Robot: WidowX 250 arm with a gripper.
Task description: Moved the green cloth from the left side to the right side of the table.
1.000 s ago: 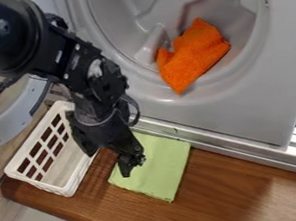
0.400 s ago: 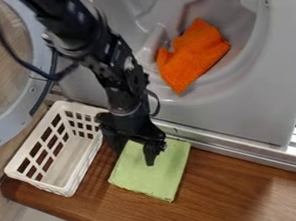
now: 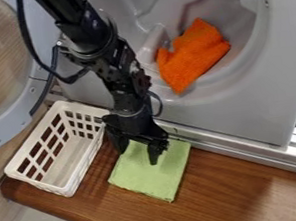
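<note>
The black gripper [image 3: 138,157] hangs down over the far part of the green cloth [image 3: 152,180]. Its two fingers are spread well apart, one to the left and one more to the right and nearer, and the green colour is seen between them. The gripper is released and it holds nothing. If the fingertips touch the cloth or are only a little above it, I cannot tell.

The green cloth lies flat, like a folded square turned a little, on the brown wooden table [image 3: 220,190]. It is left of the table's middle, just to the right of the white basket [image 3: 65,190], and the two are apart at their near ends.

The basket is plastic, has walls with rows of square holes, and stands upright at the left with its long side at a slant. Its pale bottom can be seen from above.

At the far side there is a grey machine [image 3: 244,106] with a round hollow. Inside this hollow, on its lower part, lies a crumpled orange cloth [image 3: 195,54]. The round door [image 3: 17,122] stands swung away at the far left, and the black arm [image 3: 91,31] comes from the top edge, with a black cable [image 3: 33,50] beside it.
</note>
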